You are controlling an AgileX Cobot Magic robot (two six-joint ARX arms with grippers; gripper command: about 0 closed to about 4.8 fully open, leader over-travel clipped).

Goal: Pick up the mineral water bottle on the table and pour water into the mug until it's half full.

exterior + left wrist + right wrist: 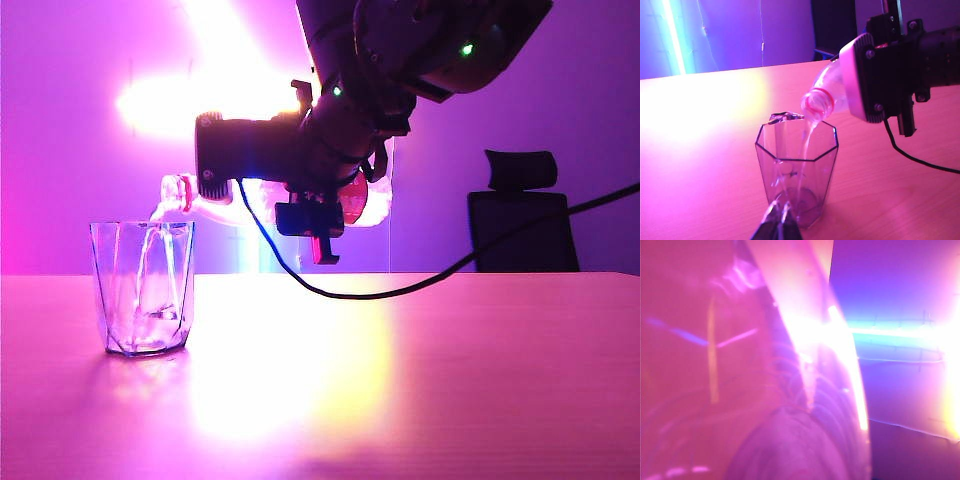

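Observation:
My right gripper [286, 200] is shut on the mineral water bottle [215, 208], holding it tipped almost level above the table [420, 380]. The bottle's red-ringed neck [819, 102] hangs just over the rim of the mug [143, 290]. A thin stream of water [805, 150] falls from it into the clear faceted mug [796, 170], where a shallow pool lies at the bottom. In the right wrist view the ribbed bottle [790, 390] fills the picture as a blur. My left gripper [780, 216] sits shut and empty, low by the mug's near base.
A black cable [400, 290] droops from the right arm toward the table and runs off to the right. A black office chair [522, 215] stands behind the table's far right edge. A bright lamp [200, 100] glares on the back wall.

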